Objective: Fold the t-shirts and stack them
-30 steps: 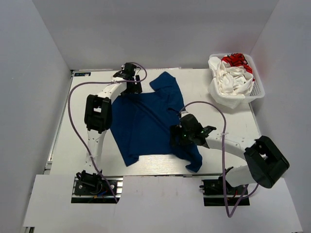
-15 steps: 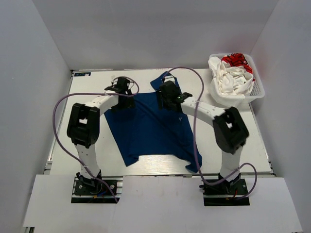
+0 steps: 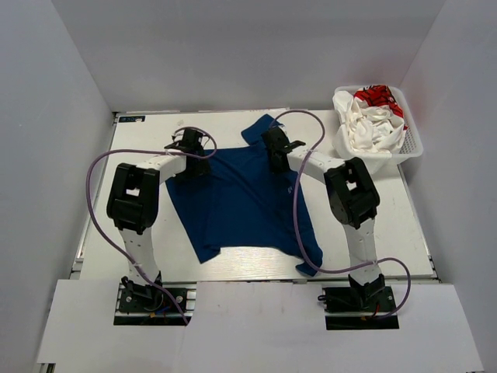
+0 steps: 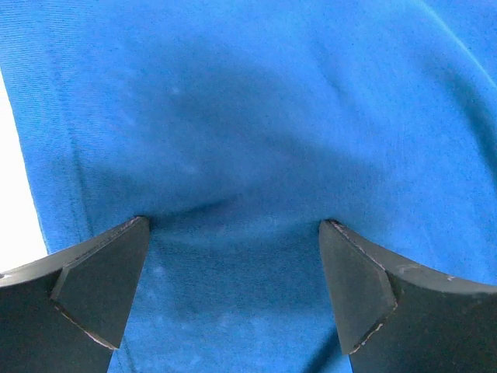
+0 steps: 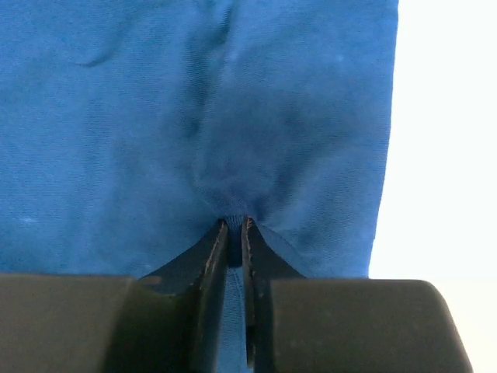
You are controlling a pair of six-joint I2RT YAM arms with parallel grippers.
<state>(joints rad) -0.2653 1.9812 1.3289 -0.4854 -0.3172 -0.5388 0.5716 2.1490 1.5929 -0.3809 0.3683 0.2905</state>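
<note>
— Any words or numbers to read here?
— None. The red print (image 3: pixel 378 95) on the white t-shirt (image 3: pixel 363 128) at two o'clock is too crumpled to read, and the dark sticker (image 3: pixel 132 119) at the surface's (image 3: pixel 233 123) eleven o'clock corner is too small.

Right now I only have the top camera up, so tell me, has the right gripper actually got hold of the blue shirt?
Observer: Yes. The right wrist view shows the right gripper shut, pinching a small pucker of the blue t-shirt.
Operator: And the left one?
Observer: The left gripper is open. Its jaws stand wide apart over flat blue cloth, with nothing pinched between them.
Operator: Is the right pinch close to an edge?
Observer: Yes. The shirt's edge runs just beside the pinch, with bare white table beyond it.
</note>
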